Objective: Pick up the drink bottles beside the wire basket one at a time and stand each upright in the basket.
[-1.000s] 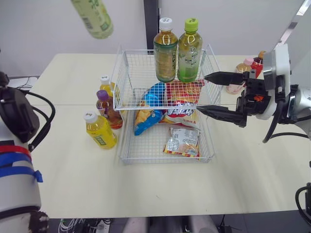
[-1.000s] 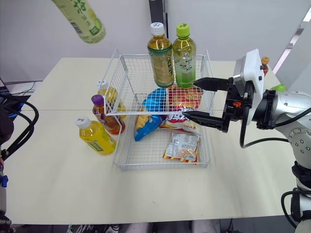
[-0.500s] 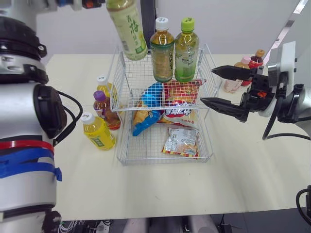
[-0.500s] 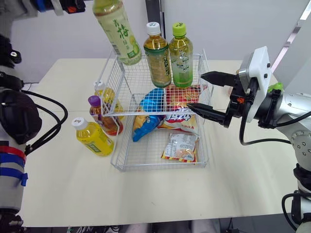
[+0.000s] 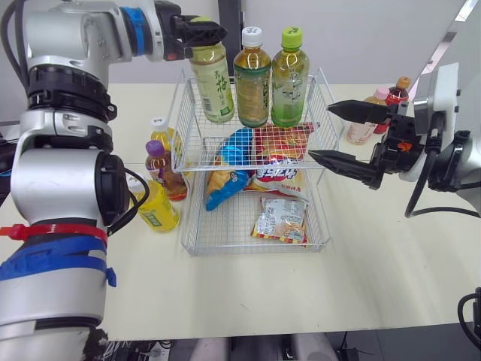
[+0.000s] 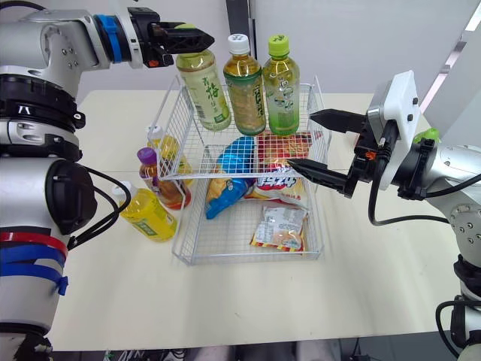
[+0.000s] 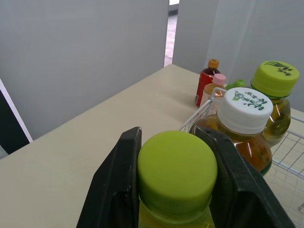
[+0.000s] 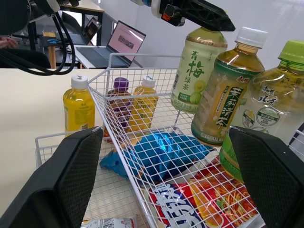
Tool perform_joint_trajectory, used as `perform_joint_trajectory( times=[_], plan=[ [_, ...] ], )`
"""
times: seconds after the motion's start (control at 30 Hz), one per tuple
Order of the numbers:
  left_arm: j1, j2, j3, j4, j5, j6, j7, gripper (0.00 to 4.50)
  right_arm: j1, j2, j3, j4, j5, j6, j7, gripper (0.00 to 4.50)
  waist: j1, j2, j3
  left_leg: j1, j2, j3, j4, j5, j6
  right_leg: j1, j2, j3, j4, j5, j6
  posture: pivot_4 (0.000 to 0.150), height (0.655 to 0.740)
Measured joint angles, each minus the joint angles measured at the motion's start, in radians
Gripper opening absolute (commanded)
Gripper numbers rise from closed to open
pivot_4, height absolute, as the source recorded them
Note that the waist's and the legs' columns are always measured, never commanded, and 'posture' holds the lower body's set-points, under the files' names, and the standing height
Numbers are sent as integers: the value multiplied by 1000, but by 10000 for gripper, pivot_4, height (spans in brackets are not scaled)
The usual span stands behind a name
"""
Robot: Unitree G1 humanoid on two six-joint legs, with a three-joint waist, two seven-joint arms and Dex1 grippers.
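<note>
My left gripper (image 5: pixel 201 33) is shut on the green cap (image 7: pixel 176 173) of a green-labelled tea bottle (image 5: pixel 213 84). The bottle hangs almost upright at the back left of the wire basket (image 5: pixel 248 250), inside the upper tier. It is next to a white-capped tea bottle (image 5: pixel 252 75) and a green-capped bottle (image 5: pixel 289 75) standing there. I cannot tell whether its base touches the shelf. Left of the basket stand a yellow bottle (image 5: pixel 154 207), a purple-capped bottle (image 5: pixel 161 169) and a small white-capped bottle (image 5: pixel 161 131). My right gripper (image 5: pixel 322 132) is open at the basket's right side, holding nothing.
Snack bags lie in the basket: a blue one (image 5: pixel 233 162), a red one (image 5: pixel 278 150) and a silver packet (image 5: pixel 280 219). A pink-capped bottle (image 5: pixel 364 124) and a red bottle (image 5: pixel 397 90) stand at the table's back right, behind my right arm.
My left arm has swung in and carried the green-labelled bottle down and to the right, from high above the table into the basket's upper tier, turning it upright. The right gripper barely moved.
</note>
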Motion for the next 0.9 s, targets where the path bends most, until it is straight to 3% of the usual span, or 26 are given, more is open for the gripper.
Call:
perform_joint_trajectory(
  times=[0.1, 0.43, 0.67, 0.9],
  plan=[
    [10, -8, -3, 11, 19, -21, -1, 13805, 3, 0, 0, -2, 0, 0, -5, 45000, 0, 0, 0, 0, 0, 0, 0, 0, 0, 0, 0, 0, 0, 0, 0, 1500, 7400],
    [14, -13, -6, 14, 39, -29, -27, 44414, 7, 0, 0, -4, 1, 0, -8, 45000, 0, 0, 0, 0, 0, 0, 0, 0, 0, 0, 0, 0, 1, 0, 0, 1500, 7400],
    [15, 11, -1, -2, 37, -44, -57, 44779, 7, 0, 0, -5, 1, 0, -8, 45000, -1, 0, 0, 0, 0, 0, 0, 0, 0, 0, 0, 0, 1, 0, 0, 1500, 7400],
    [20, 118, 30, -133, -2, 65, -103, 44779, 28, 0, -3, -4, 0, 0, -7, 45000, -3, 0, 0, 0, 0, 0, 0, 0, 0, 0, 0, 0, 1, 0, 0, 1500, 7400]
  ],
)
